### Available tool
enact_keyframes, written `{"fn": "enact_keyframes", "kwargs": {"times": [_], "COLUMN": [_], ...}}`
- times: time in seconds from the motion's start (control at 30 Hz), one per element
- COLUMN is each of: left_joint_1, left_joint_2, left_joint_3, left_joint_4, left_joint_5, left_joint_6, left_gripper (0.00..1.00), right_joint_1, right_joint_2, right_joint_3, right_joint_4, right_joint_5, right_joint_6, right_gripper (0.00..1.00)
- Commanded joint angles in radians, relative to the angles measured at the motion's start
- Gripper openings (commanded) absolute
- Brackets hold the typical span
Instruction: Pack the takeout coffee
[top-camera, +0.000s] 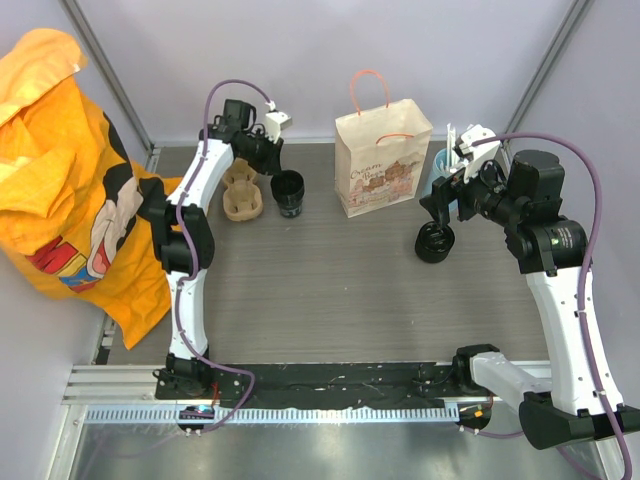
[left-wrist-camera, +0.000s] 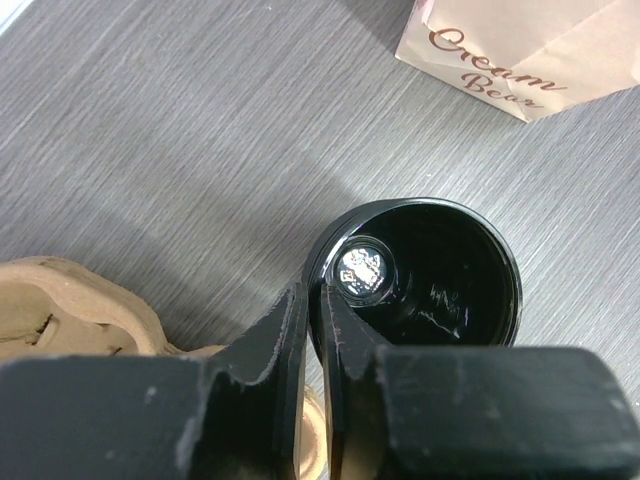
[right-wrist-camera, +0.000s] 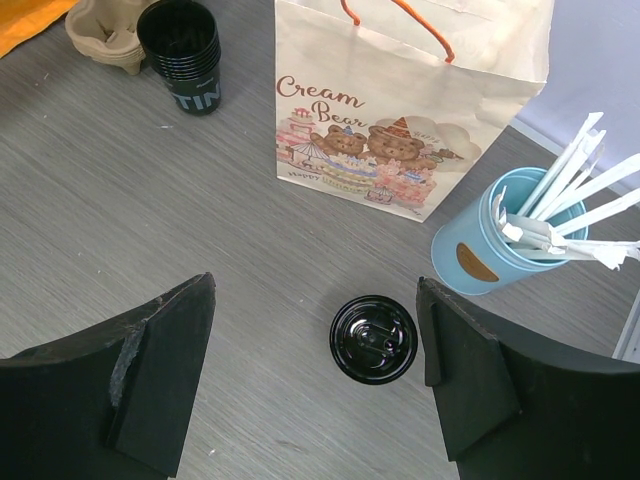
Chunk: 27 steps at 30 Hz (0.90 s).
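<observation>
The takeout coffee (top-camera: 435, 243), a small black cup with a black round lid, stands on the table right of the paper bag (top-camera: 381, 165). In the right wrist view its lid (right-wrist-camera: 373, 339) lies below and between the fingers of my right gripper (right-wrist-camera: 315, 300). That gripper (top-camera: 445, 205) is open and empty, well above the cup. My left gripper (top-camera: 277, 170) is at the back left. Its fingers (left-wrist-camera: 312, 300) are pinched on the near rim of an open, lidless black cup (left-wrist-camera: 430, 270), one finger inside and one outside.
The open black cup tops a nested stack (right-wrist-camera: 185, 50) beside the brown pulp cup carrier (top-camera: 242, 195). A light-blue cup of white straws (right-wrist-camera: 495, 240) stands right of the bag, close to the coffee. An orange cloth (top-camera: 70, 180) hangs at the left edge.
</observation>
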Motion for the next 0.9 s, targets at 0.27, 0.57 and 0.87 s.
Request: {"fn": "enact_keyframes", "kwargs": {"times": [0.27, 0.57, 0.87], "left_joint_1": [-0.001, -0.001, -0.001], "left_joint_2": [-0.009, 0.000, -0.001], "left_joint_3": [0.055, 0.052, 0.051], "left_joint_4": [0.007, -0.013, -0.006], "left_joint_5": [-0.005, -0.014, -0.005], "left_joint_6": [-0.015, 0.014, 0.006], "left_gripper": [0.21, 0.23, 0.10], "right_joint_1": [-0.004, -0.005, -0.008], "right_joint_2": [-0.001, 0.001, 0.001], "right_joint_3": [0.018, 0.019, 0.019], "right_joint_4": [0.041, 0.041, 0.040], "right_joint_5": [-0.022, -0.023, -0.026], "right_joint_6": [0.008, 0.008, 0.011], "right_gripper": [0.86, 0.86, 0.86]}}
